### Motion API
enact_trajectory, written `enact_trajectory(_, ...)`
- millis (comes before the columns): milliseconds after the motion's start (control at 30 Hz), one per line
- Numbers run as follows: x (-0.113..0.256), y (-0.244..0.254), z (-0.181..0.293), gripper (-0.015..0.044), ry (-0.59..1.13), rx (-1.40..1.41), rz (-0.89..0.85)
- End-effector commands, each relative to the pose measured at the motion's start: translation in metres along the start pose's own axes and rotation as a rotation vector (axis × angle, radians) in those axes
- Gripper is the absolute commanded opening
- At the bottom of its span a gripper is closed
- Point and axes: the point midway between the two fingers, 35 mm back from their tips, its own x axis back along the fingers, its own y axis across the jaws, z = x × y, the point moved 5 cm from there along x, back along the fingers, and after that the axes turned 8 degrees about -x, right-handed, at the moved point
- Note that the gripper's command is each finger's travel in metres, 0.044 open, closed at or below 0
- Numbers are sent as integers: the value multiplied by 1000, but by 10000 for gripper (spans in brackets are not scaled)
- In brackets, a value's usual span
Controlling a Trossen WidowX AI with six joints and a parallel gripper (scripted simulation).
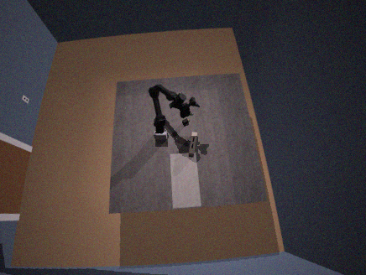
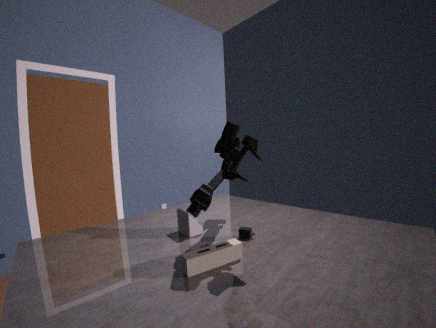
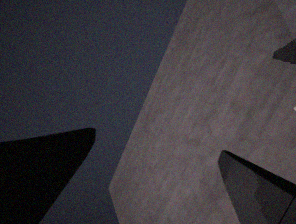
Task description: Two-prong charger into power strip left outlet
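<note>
The charger (image 1: pixel 185 121) (image 2: pixel 245 233) is a small dark block lying on the tabletop, with gold-coloured prongs showing at its right side in the exterior view. The power strip (image 1: pixel 194 135) (image 2: pixel 215 261) is a pale long block with two dark outlets on top, standing close to the charger and partly in the arm's shadow. My gripper (image 1: pixel 196 110) (image 2: pixel 254 170) (image 3: pixel 157 145) is open and empty. It hangs well above the tabletop, over and behind the charger in the top view. Neither charger nor strip can be made out in the wrist view.
The arm's base (image 1: pixel 160 135) (image 2: pixel 189 223) stands to the left of the charger and strip. The grey tabletop (image 1: pixel 227 180) (image 2: pixel 325 280) (image 3: pixel 170 150) carries the arm's shadow and a pale rectangular patch. A dark shape of unclear identity enters the wrist view's right edge.
</note>
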Motion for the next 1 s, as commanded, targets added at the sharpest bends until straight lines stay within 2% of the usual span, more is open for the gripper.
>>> enact_trajectory(0,-8,-6,0,440,3,69,44)
enact_trajectory(967,-53,-54,16,440,165,609,340)
